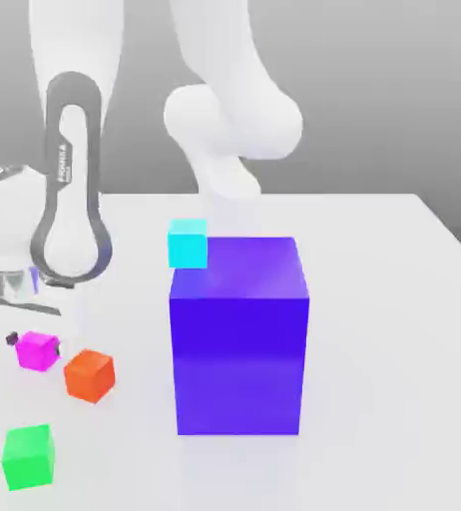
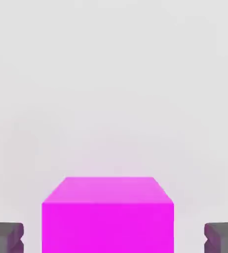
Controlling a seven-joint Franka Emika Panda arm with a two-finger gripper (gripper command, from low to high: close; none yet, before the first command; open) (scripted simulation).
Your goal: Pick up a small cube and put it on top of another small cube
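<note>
Exterior view. I log a white table (image 1: 394, 299) with five cubes. A magenta cube (image 1: 38, 350), the small cube of the task, rests on the table at the exterior view's left. An orange cube (image 1: 89, 375) sits just beside it to the right and slightly nearer. A green cube (image 1: 28, 457) lies nearest, apart from both. A large blue cube (image 1: 238, 334) stands mid-table, and a small cyan cube (image 1: 188, 244) sits at its far left corner. The white arm (image 1: 70, 190) reaches down at the left, over the magenta cube.

Hand view. I see the gripper (image 2: 114, 238) straddling the magenta cube (image 2: 108, 217); one grey fingertip (image 2: 5, 237) stands on each side with a clear gap to the cube's faces. The jaws stand apart, touching nothing, and the cube rests on the table.
</note>
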